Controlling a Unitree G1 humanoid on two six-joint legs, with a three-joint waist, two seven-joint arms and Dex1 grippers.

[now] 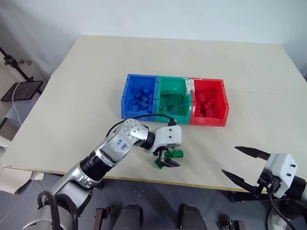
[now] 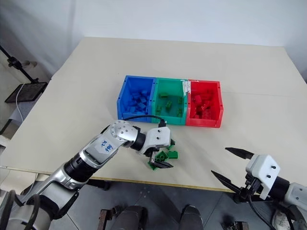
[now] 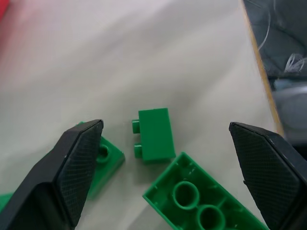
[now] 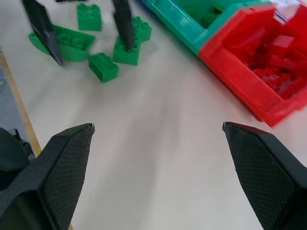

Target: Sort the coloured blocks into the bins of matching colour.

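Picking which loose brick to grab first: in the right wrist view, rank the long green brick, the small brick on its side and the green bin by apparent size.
1. Green bin, though cropped.
2. Long green brick.
3. Small brick.

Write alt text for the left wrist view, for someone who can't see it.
The left claw, open, hangs over loose green blocks on a pale table: a small brick on its side between its two black fingers, a longer upturned brick beside it, and another brick partly behind one finger.
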